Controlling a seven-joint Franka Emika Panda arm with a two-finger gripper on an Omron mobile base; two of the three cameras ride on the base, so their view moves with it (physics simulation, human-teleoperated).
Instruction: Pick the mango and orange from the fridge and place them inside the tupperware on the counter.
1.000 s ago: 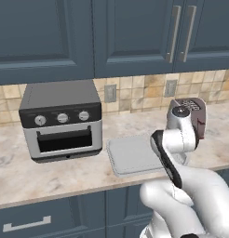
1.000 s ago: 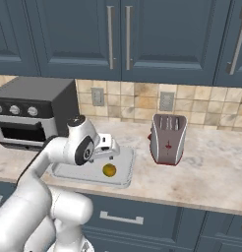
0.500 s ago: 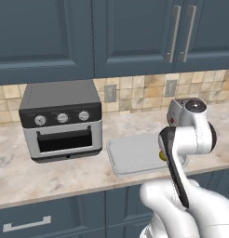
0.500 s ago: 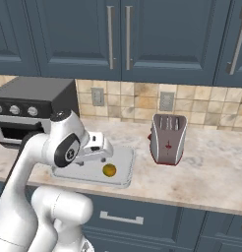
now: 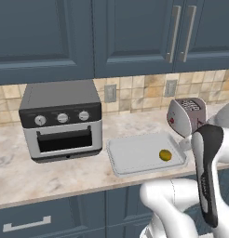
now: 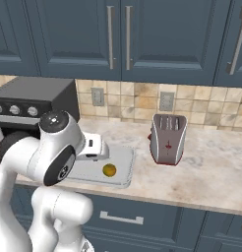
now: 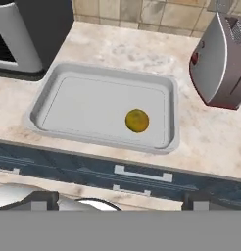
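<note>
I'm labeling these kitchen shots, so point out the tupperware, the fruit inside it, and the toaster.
tupperware (image 7: 98,105): hand view, bare floor of the tray.
fruit (image 7: 137,120): hand view, middle of the round yellow-orange fruit.
toaster (image 6: 167,139): right base view, front face of its silver body.

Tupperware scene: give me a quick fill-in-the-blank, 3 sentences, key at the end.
1. The small round fruit lies inside the ____.
2. On the counter, the tupperware sits between the toaster oven and the ____.
3. The number of fruits in the tupperware is ____.

Missing words: tupperware; toaster; one
</note>
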